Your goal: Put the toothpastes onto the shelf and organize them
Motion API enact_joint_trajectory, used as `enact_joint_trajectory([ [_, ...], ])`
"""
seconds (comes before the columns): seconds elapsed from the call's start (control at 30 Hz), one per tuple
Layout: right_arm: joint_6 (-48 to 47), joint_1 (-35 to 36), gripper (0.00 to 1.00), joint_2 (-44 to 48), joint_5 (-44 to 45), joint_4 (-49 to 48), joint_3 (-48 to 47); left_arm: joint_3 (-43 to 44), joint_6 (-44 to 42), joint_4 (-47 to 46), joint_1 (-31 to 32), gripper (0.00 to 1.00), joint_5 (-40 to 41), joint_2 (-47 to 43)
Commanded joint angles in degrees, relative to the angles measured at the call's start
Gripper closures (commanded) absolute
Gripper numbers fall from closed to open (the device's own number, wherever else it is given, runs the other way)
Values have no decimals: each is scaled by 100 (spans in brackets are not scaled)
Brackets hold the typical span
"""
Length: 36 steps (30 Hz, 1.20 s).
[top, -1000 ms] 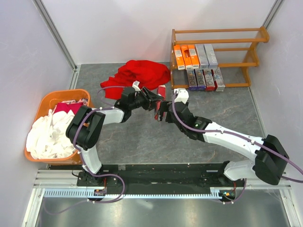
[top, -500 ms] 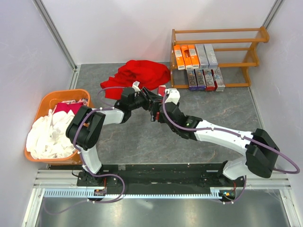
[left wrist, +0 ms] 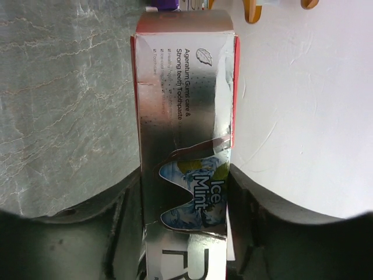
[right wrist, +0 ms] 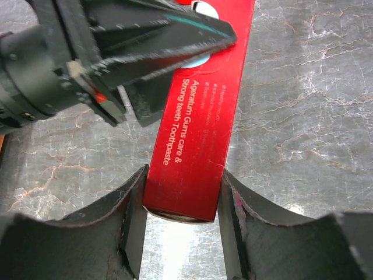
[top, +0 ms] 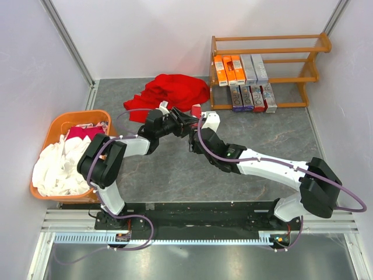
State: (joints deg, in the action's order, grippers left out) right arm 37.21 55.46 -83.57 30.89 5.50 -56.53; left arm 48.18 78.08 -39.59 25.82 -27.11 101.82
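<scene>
A toothpaste box (left wrist: 183,116), silver on one face and red (right wrist: 198,116) on another, hangs between both grippers above the table's middle (top: 197,109). My left gripper (left wrist: 183,198) has its fingers along both sides of the box's middle (top: 187,123). At the box's near end my right gripper (right wrist: 183,192) is shut, both fingers pressed on the silver sides (top: 194,140). The left gripper (right wrist: 116,52) shows at the top left of the right wrist view. The wooden shelf (top: 268,41) at the back right holds orange (top: 227,70) and silver (top: 254,68) boxes, with darker ones (top: 252,97) below.
A red cloth (top: 172,92) lies bunched just behind the grippers. An orange basket (top: 58,119) of white and pink cloths stands at the left edge. White walls close in the back and sides. The shelf's feet (left wrist: 252,9) peek in at the top of the left wrist view.
My right gripper has moved left to the box held by the left gripper and closed on its near end. The left gripper has hardly moved.
</scene>
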Motion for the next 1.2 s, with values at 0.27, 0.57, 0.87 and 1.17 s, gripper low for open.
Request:
enact_joint_trajectory([
  [0.27, -197, -150, 59, 385, 40, -145, 54, -116, -249, -243, -253, 9, -163, -733],
  [0.57, 188, -1281, 59, 1149, -1347, -479, 686, 33, -1022, 811, -332, 6, 75, -1269],
  [0.87, 611, -2976, 58, 1782, -3463, -1269, 1512, 156, -1427, 1331, -429, 5, 242, -1498],
  [1.17, 1490, -5278, 58, 1731, -5733, -2498, 2234, 139, -1463, 1358, -473, 5, 163, -1384],
])
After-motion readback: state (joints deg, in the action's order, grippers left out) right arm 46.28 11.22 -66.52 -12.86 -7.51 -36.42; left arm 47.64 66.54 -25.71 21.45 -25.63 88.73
